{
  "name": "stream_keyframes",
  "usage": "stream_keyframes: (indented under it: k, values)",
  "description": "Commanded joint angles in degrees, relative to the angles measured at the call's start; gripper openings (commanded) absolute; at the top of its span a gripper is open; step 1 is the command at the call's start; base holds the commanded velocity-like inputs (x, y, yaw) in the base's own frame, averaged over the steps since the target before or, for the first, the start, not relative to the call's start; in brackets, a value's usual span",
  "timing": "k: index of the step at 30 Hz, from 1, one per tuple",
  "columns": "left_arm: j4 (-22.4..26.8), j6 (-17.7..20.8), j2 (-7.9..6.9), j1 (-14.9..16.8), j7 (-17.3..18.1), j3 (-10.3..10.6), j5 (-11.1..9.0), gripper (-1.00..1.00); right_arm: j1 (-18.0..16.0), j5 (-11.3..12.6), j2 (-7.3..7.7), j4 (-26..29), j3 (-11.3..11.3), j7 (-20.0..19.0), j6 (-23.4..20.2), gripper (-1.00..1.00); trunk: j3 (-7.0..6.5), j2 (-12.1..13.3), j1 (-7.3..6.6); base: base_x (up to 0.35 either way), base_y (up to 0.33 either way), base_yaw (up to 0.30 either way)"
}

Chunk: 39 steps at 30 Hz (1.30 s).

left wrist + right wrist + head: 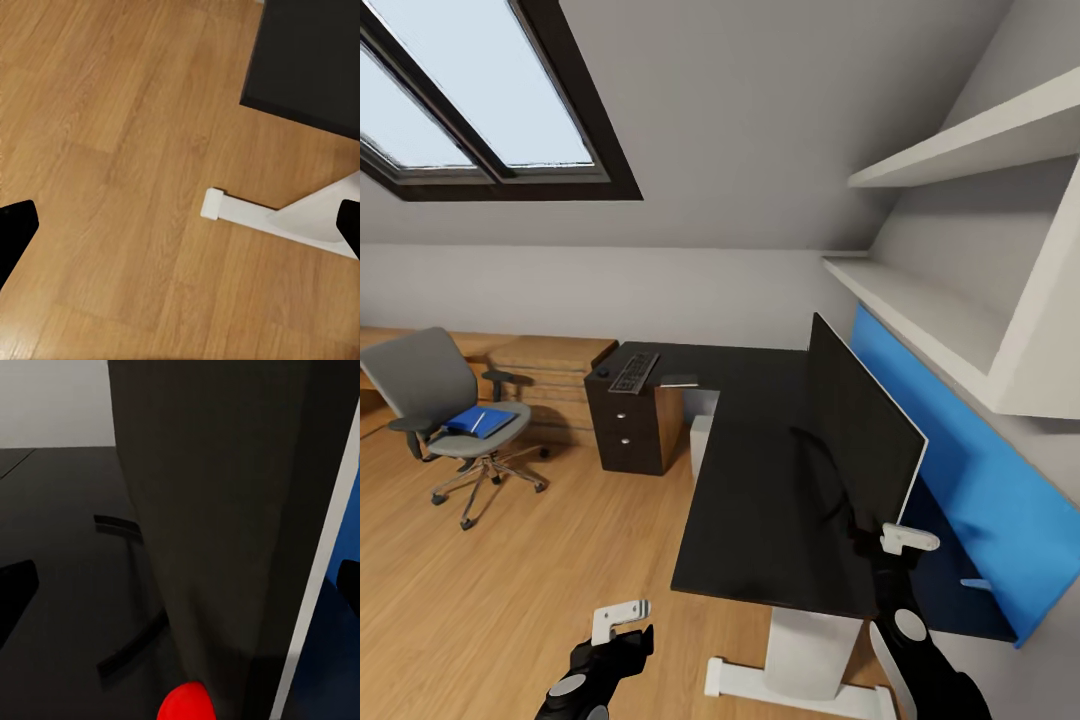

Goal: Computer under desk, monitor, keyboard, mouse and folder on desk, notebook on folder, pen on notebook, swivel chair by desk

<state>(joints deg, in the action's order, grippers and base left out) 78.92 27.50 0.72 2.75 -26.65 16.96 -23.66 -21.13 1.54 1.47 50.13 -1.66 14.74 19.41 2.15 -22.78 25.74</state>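
Right end effector (908, 540): fingers spread wide, monitor (860, 425) edge between them, contact unclear. Left end effector (622, 620): wide, empty, over floor (112, 150). Monitor, keyboard (634, 372) on tabletop (760, 480); folder (480, 421) on chair (440, 400).

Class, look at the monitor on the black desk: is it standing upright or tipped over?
Upright. In the head view the monitor stands on edge on the desk, its dark screen rising vertically.
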Motion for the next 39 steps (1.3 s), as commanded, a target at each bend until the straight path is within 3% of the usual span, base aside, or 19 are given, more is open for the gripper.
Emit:
stream_keyframes:
  k: [1, 20, 39]
  values:
    - [0.03, 0.1, -0.02, 0.06, -0.52, 0.06, -0.61, 1.0, -0.05, 0.14, 0.02, -0.03, 0.08, 0.12, 0.19, 1.0, 0.14, -0.14, 0.04, 0.002, 0.238, 0.0]
    - [0.02, 0.16, -0.02, 0.06, -0.51, 0.01, -0.66, 1.0, -0.05, 0.1, -0.06, -0.03, 0.13, 0.16, 0.19, 1.0, 0.14, -0.14, 0.04, 0.0, 0.114, 0.0]
    - [-0.66, 0.24, 0.01, 0.06, -0.51, 0.09, -0.68, 1.0, -0.05, 0.12, -0.14, -0.09, 0.18, 0.21, 0.19, 1.0, 0.14, -0.14, 0.04, -0.172, 0.0, 0.0]
